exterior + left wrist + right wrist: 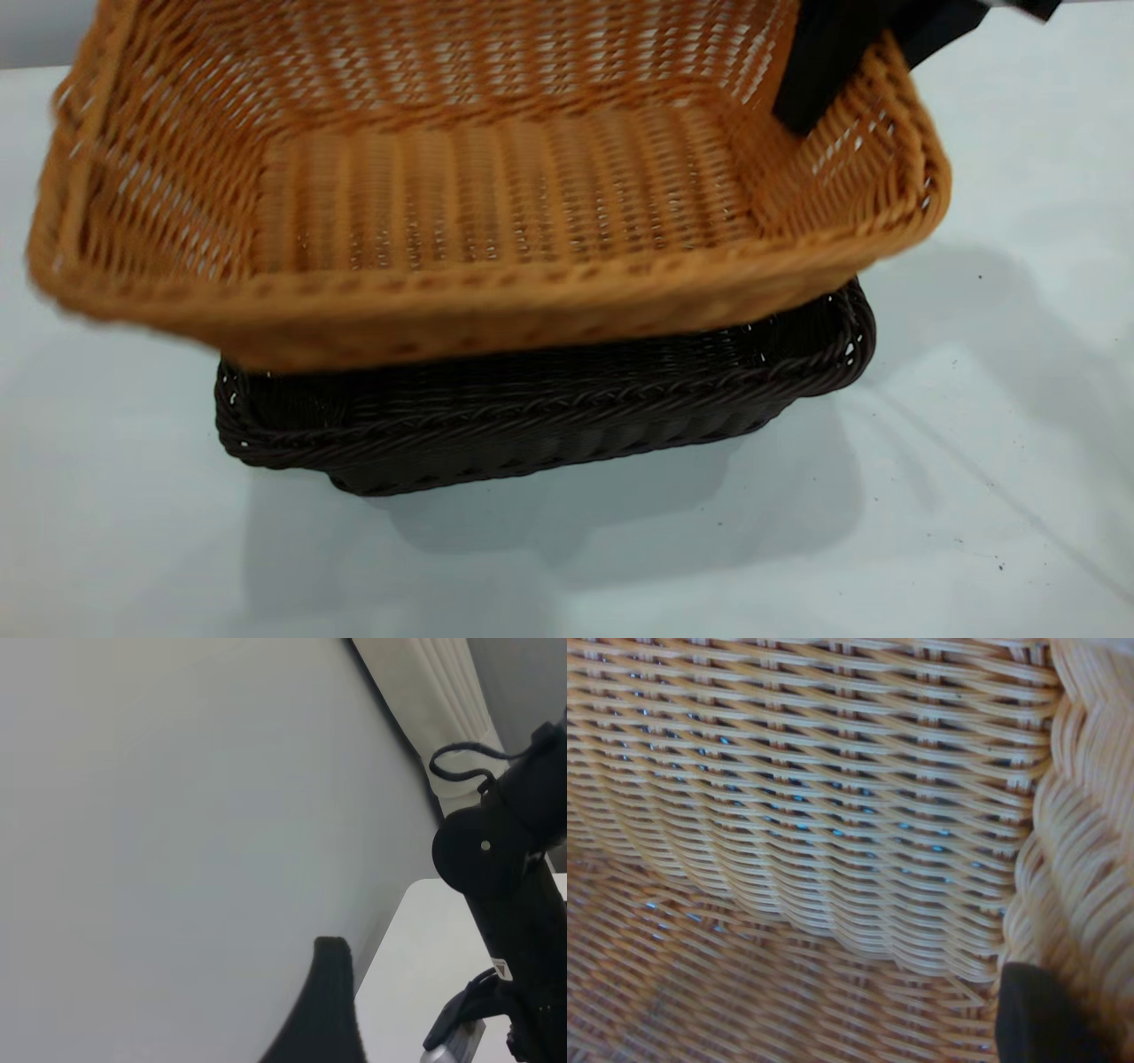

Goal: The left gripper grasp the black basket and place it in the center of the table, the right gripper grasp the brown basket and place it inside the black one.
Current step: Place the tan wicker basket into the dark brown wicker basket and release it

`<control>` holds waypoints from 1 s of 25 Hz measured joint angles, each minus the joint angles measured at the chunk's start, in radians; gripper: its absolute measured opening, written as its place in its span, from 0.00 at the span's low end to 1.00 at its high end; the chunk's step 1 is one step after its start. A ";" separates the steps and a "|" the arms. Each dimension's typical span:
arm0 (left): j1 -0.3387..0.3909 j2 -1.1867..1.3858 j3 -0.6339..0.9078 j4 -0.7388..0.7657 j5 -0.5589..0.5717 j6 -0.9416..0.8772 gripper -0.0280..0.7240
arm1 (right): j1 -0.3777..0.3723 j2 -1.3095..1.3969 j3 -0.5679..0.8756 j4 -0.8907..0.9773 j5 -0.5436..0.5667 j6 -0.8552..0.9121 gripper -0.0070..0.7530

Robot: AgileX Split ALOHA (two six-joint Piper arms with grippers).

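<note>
Two baskets stacked in line: brown basket (496, 177) aloft, tilted, clamped at its 2 o'clock rim by right gripper (811, 84) — black basket (549, 412) directly beneath on table (974, 487). Left gripper (323, 1010) — grip state undeterminable.

A white tabletop (974, 496), flecked with tiny dark specks, carries a black basket (532, 425) sitting flat near its middle. The basket's braided rim and open-weave front wall face the exterior camera; soft shadows spread across the surface in front and to the right.
</note>
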 joint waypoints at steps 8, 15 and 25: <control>0.000 0.000 0.001 0.000 0.003 0.000 0.84 | -0.001 0.061 0.000 -0.001 -0.030 0.002 0.14; 0.000 0.000 0.001 0.000 0.005 0.000 0.84 | -0.001 0.077 0.000 -0.001 -0.066 0.000 0.14; 0.000 0.000 0.002 0.000 0.009 0.000 0.84 | -0.001 0.136 0.000 0.008 -0.075 -0.015 0.14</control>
